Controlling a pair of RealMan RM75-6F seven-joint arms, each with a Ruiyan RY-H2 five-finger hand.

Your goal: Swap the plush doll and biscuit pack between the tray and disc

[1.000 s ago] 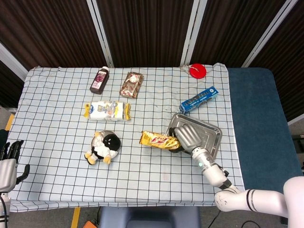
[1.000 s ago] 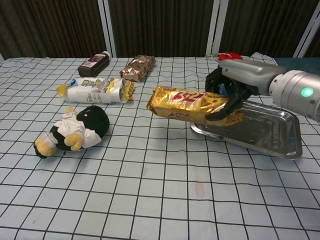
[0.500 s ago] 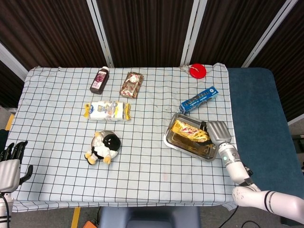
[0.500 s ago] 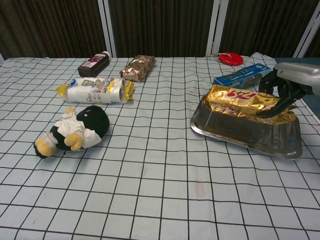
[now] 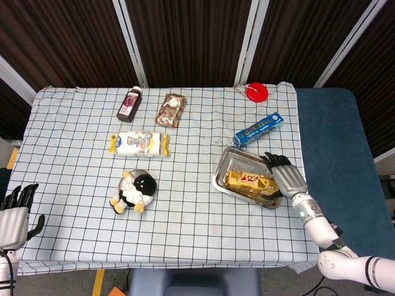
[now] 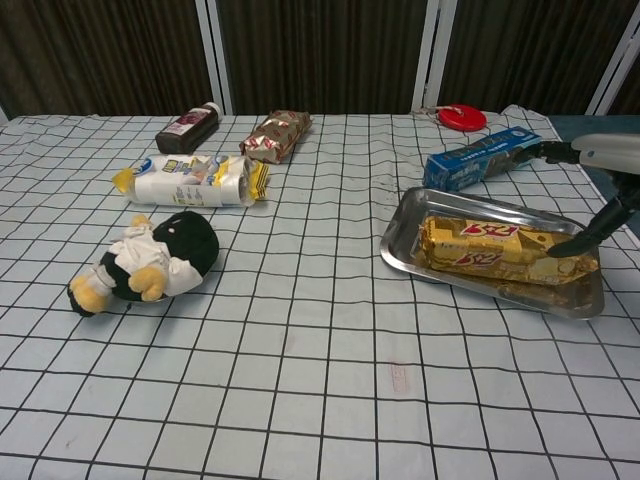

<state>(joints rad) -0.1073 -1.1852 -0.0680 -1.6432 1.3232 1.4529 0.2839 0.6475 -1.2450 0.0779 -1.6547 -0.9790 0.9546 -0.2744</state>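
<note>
The gold foil biscuit pack w/ red lettering lies flat inside the shiny rectangular metal tray, long side along the tray, so that half of the swap looks done. My right hand sits at the tray's right end w/ fingers spread and nothing in them. In the chest view a dark fingertip seems to touch or hover just over the pack's end; can't tell which, since the hand is mostly cut off at the frame edge. I judge it's loosened there because the pack rests on its own.

The black-and-white plush doll w/ yellow feet lies on its side over the small round disc, well apart from the tray. Only a sliver of disc rim shows behind it. It's on the disc as its place in the swap, I'd say.

My left hand hangs off the table's near-left corner, fingers apart, holding nothing, parked out of the way.

Other stuff on the checked cloth: dark bottle, brown foil pack, white-blue snack bag, blue box just behind the tray, red round lid.
</note>
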